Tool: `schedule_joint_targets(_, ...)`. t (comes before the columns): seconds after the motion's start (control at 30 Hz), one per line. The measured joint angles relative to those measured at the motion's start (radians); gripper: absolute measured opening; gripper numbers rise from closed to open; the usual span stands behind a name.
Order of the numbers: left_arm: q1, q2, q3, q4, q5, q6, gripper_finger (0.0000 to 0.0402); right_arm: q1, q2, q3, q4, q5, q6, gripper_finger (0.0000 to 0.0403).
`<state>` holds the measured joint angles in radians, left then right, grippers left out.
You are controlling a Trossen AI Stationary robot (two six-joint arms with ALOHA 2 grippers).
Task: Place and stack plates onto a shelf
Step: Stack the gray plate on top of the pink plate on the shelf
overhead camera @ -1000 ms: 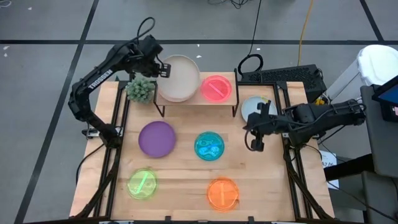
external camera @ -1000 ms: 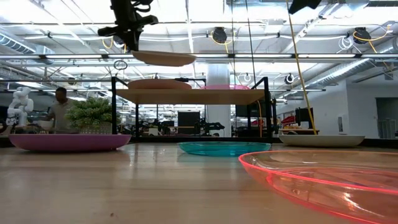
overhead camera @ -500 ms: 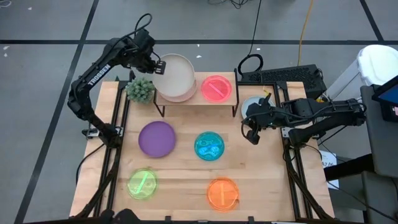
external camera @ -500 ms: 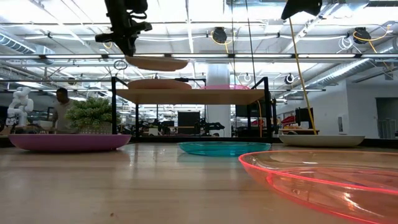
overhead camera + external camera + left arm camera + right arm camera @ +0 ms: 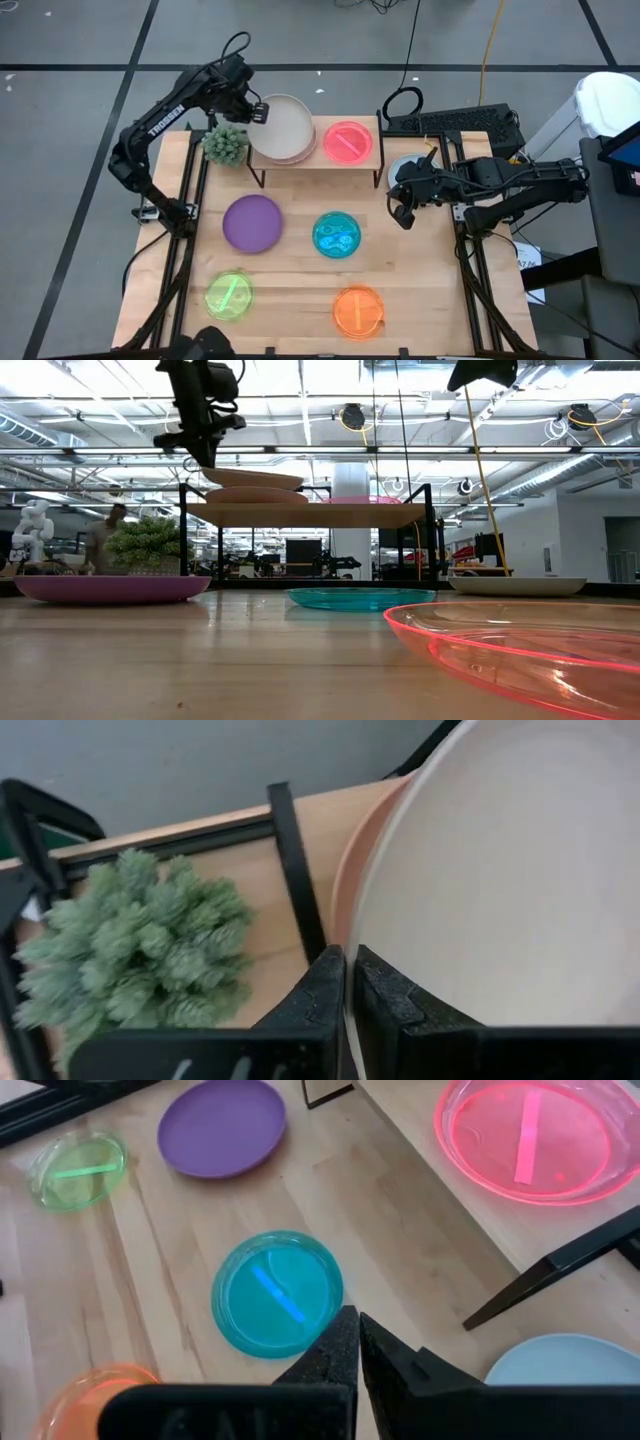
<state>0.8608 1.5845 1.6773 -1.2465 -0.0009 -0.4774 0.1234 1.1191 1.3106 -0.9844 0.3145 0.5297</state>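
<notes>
Gripping: the left gripper (image 5: 348, 982) had its fingers pinched on the rim of the cream-white plate (image 5: 283, 124), holding it low over the shelf (image 5: 316, 158)
Beneath that grip: the pale pink plate (image 5: 352, 870) lay on the shelf, its edge showing just past the cream-white plate's rim; whether the two touched could not be told
Beside the left gripper: a small green plant (image 5: 226, 144) stood near it, off the shelf's end
Farther along the shelf: the hot pink plate (image 5: 347, 141) lay next to the stacked pair
Right gripper (image 5: 399, 213): fingers pressed together, holding nothing, above the right part of the table
Just behind the right gripper: the grey-blue plate (image 5: 563, 1359) on the table (image 5: 290, 275)
Ahead of the right gripper: the blue plate (image 5: 337, 235), then the purple plate (image 5: 252, 222)
Well apart from both grippers: the green plate (image 5: 230, 296) and orange plate (image 5: 358, 310)
</notes>
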Motion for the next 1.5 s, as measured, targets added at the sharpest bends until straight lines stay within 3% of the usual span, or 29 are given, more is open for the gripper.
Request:
schedule_joint_targets(0.33, -0.019, 0.000, -0.096, 0.048, 0.000, -0.041, 0.0021, -0.001, 0.000, 0.000, 0.000, 0.005, 0.003, 0.0000)
schedule_joint_targets(1.0, -0.021, 0.000, -0.113, 0.100, 0.000, -0.078, 0.0025, -0.006, 0.000, 0.000, 0.000, 0.051, -0.019, 0.0000)
schedule_joint_targets(1.33, -0.021, 0.000, -0.113, 0.100, 0.001, -0.078, 0.0109, -0.006, 0.000, 0.000, 0.000, 0.051, -0.019, 0.0000)
schedule_joint_targets(1.5, -0.021, -0.011, -0.113, 0.100, 0.011, -0.066, 0.0122, -0.006, 0.001, 0.000, 0.000, 0.051, -0.018, 0.0000)
